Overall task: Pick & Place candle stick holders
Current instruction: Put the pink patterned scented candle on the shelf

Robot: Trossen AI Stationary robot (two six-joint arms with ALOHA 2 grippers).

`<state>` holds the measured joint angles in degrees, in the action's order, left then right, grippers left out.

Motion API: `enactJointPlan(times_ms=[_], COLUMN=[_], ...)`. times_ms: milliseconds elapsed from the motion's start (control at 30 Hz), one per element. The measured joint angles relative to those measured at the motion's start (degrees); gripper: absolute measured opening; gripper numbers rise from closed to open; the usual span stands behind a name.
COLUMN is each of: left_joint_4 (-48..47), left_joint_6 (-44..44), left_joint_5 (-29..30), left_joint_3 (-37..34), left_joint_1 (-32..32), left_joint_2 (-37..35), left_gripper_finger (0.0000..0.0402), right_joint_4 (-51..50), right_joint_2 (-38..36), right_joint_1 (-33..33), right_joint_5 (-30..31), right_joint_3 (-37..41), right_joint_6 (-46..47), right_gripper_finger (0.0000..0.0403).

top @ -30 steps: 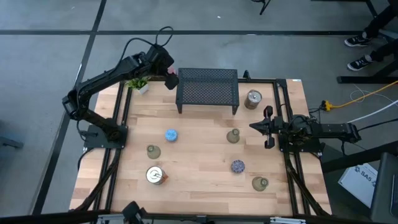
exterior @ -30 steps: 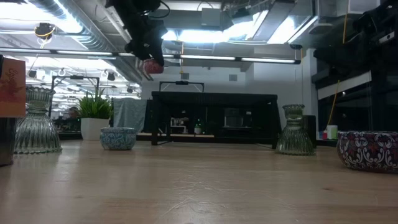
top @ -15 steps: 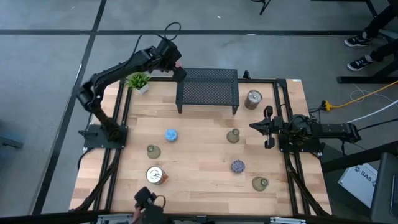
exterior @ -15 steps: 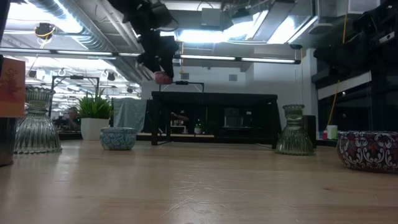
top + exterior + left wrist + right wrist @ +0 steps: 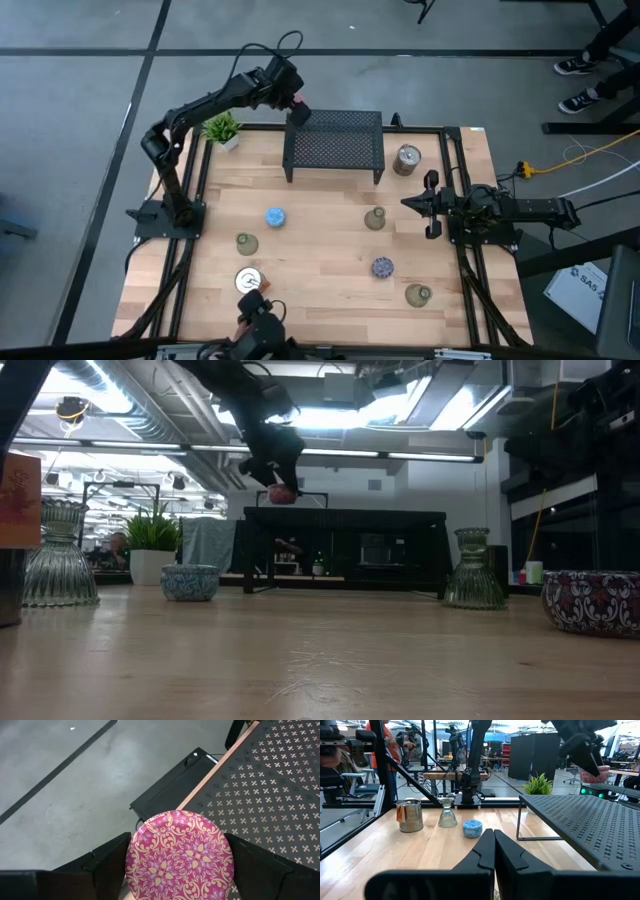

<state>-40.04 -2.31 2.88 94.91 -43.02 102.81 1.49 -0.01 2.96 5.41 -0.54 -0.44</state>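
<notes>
Above the rack's point(image 5: 334, 142) far-left corner, outstretched left end effector point(image 5: 296, 106) clamped on pink holder point(image 5: 179, 855).

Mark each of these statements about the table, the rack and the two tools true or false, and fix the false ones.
1. The left tool grips a pink patterned holder. True.
2. That holder stands on the wooden table. False: it is held in the air at the far left corner of the black mesh rack.
3. The right tool is shut and holds nothing. True.
4. The light blue holder sits on top of the rack. False: it stands on the table in front of the rack.
5. The potted plant stands at the table's far left corner. True.
</notes>
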Motion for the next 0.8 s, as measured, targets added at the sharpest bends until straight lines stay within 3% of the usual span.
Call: enactJointPlan(times_ms=[433, 800], left_joint_4=[-0.14, 0.23], left_joint_6=[-1.49, -2.01], left_joint_5=[-0.17, -4.12], left_joint_3=[0.35, 0.42], left_joint_1=[0.27, -0.31], left_joint_2=[3.82, 5.89], left_gripper_finger=[0.0294, 0.0294], right_joint_4=[0.01, -0.01], right_joint_2=[0.00, 0.00], right_joint_1=[0.02, 0.00], right_joint_5=[-0.01, 0.00], right_joint_3=[-0.02, -0.01], right_joint_6=[-0.01, -0.01], right_gripper_finger=[0.0000, 0.0000])
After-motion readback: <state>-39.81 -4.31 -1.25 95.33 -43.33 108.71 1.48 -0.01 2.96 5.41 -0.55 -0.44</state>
